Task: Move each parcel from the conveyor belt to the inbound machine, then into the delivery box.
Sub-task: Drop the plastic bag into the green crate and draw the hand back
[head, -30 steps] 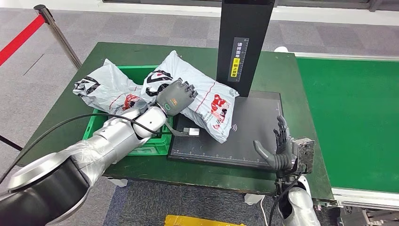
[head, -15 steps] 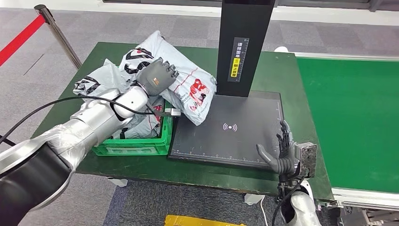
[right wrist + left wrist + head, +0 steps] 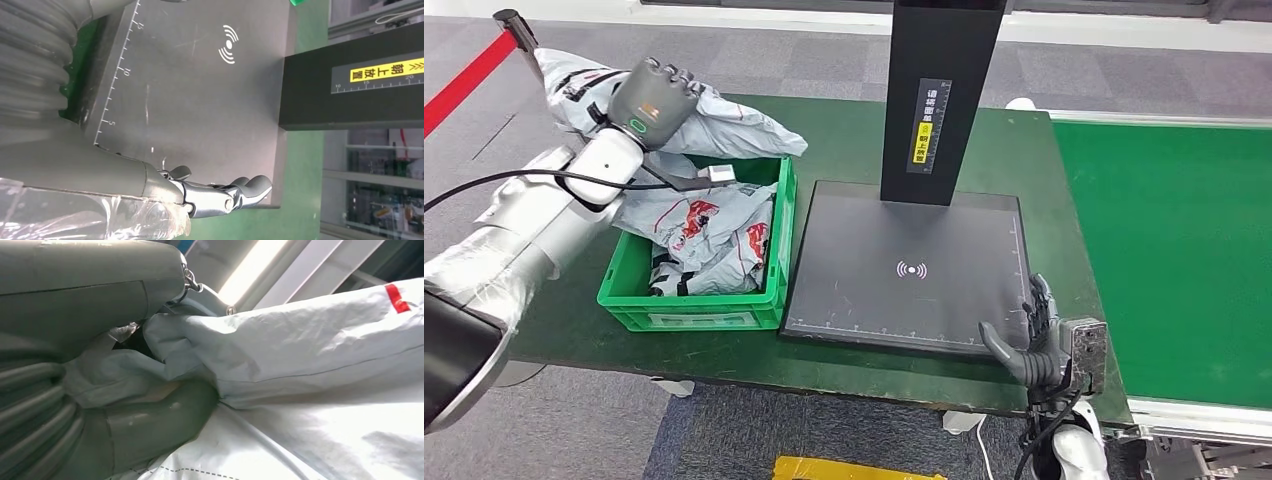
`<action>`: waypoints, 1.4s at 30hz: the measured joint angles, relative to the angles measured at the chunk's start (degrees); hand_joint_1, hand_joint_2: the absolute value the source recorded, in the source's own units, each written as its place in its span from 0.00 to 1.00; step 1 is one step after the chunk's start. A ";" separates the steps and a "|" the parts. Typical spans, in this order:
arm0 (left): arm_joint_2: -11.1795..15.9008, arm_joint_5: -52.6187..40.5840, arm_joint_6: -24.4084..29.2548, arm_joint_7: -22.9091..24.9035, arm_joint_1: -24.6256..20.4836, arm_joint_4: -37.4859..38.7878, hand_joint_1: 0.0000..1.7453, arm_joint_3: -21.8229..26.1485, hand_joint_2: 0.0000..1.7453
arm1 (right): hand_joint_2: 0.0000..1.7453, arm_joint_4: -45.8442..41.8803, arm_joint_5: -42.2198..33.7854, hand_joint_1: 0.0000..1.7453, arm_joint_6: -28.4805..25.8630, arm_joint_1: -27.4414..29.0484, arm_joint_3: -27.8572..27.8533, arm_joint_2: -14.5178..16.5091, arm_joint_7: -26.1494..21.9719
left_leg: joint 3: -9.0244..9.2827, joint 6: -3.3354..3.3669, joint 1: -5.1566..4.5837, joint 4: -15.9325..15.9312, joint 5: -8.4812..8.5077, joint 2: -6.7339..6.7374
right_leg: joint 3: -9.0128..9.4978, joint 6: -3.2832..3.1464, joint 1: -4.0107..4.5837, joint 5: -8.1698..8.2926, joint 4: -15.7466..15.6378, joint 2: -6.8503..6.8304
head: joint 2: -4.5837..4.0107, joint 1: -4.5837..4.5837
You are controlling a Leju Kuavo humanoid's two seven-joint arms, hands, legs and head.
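My left hand point(image 3: 656, 98) grips a grey plastic parcel point(image 3: 724, 110) and holds it in the air over the far end of the green delivery box point(image 3: 782, 240). In the left wrist view the parcel point(image 3: 320, 355) is bunched between the thumb and fingers point(image 3: 150, 430). Another grey parcel with red and black print point(image 3: 704, 225) lies inside the box. The black inbound machine plate point(image 3: 904, 270) is bare, with its column point(image 3: 944, 90) at the back. My right hand point(image 3: 1029, 335) hangs open at the plate's near right corner, fingers spread point(image 3: 220, 195), holding nothing.
The green conveyor belt point(image 3: 1174, 250) runs along the right with no parcel on it. A red barrier belt and post point(image 3: 514, 30) stand at the far left. The green table point(image 3: 844, 130) carries the box and the machine.
My left hand has lifted the parcel off the machine plate and carried it left and away, over the box. The right hand has sunk slightly lower.
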 joint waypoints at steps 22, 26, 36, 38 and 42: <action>-0.11 0.00 9.89 -8.38 16.25 -1.90 1.00 18.96 1.00 | 1.00 -5.61 2.02 0.00 2.19 2.72 -3.83 1.53 2.21 | -0.09 -0.02 -0.04 0.00 -0.02 0.02 | -0.13 -0.02 -0.03 0.00 -0.02 -0.01 | 0.00 0.00; -1.76 0.00 9.89 -7.18 17.45 -1.48 1.00 18.99 1.00 | 1.00 -6.29 2.19 0.00 2.26 2.87 -4.26 1.87 2.43 | -0.09 -0.02 -0.04 0.00 -0.01 -0.05 | -0.11 -0.02 -0.03 0.00 -0.02 -0.05 | 0.00 -0.01; -6.42 0.00 9.44 -5.44 19.30 2.18 1.00 18.99 1.00 | 1.00 -7.88 2.20 0.00 2.38 4.36 -5.62 2.38 3.20 | -0.10 -0.01 -0.04 0.00 -0.02 -0.05 | -0.10 -0.02 -0.04 0.00 -0.03 -0.05 | 0.00 -0.01; -6.95 0.00 9.11 -5.43 19.25 3.02 1.00 18.99 1.00 | 1.00 -8.13 2.12 0.00 2.35 4.59 -6.12 2.38 3.15 | -0.10 -0.01 -0.04 0.00 -0.02 -0.05 | -0.10 -0.02 -0.04 0.00 -0.02 -0.06 | 0.00 0.00; -7.41 0.00 8.76 -5.19 19.08 4.36 1.00 18.99 1.00 | 1.00 -8.38 1.97 0.00 2.34 5.28 -6.70 2.38 3.06 | -0.09 -0.01 -0.04 0.00 -0.02 -0.04 | -0.10 -0.02 -0.03 0.00 -0.02 -0.04 | 0.00 0.00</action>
